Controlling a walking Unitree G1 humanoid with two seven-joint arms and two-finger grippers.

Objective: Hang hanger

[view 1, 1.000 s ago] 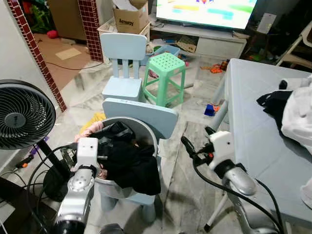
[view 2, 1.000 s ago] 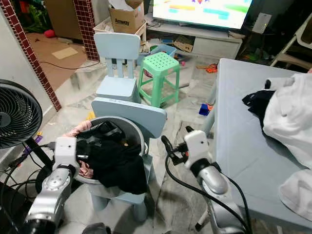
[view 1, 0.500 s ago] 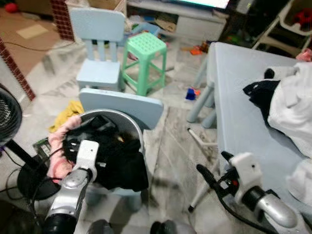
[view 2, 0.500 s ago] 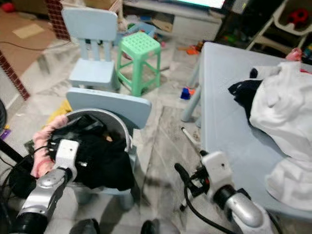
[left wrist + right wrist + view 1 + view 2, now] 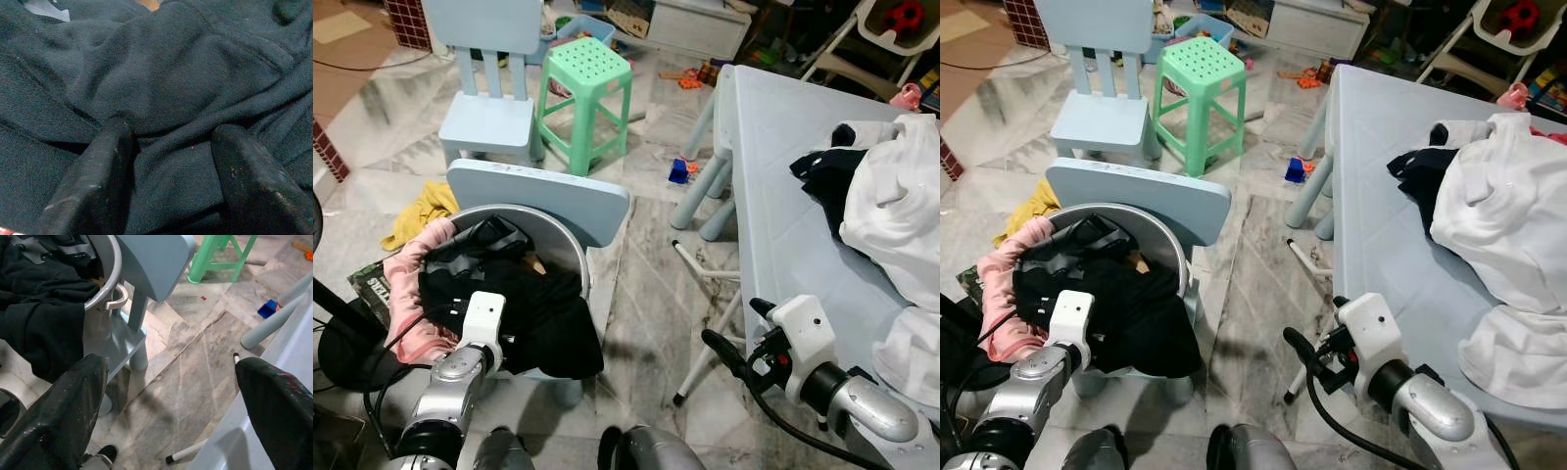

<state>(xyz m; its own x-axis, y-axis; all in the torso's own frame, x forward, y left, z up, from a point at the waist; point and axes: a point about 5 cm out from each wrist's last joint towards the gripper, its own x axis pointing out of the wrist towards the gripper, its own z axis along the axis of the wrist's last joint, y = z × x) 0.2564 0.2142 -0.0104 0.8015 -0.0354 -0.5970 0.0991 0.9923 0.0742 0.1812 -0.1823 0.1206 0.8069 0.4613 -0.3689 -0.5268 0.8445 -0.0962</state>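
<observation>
A grey round basin [image 5: 570, 257] sits on a light blue child chair [image 5: 543, 196] and is heaped with black clothes [image 5: 543, 323] and a pink cloth [image 5: 406, 284]. My left gripper [image 5: 171, 161] is down in this heap, open, both fingers [image 5: 98, 181] pressed into dark fabric with a fold bulging between them. Its white wrist [image 5: 481, 318] shows at the basin's near rim. My right gripper [image 5: 739, 331] hangs open above the marble floor, between the basin and the blue table [image 5: 783, 215], holding nothing. A thin white leg with a black foot stands on the floor by the table.
White clothes [image 5: 901, 206] and a black garment [image 5: 822, 171] lie on the table at the right. Beyond the basin stand a green stool [image 5: 582, 78] and a second blue chair [image 5: 489, 108]. A yellow cloth [image 5: 421, 211] and a blue toy [image 5: 678, 173] lie on the floor.
The camera has tipped down and swung right, so most of the fan's head has left the picture. My left gripper stays at the basin's clothes; my right gripper stays open over the floor.
</observation>
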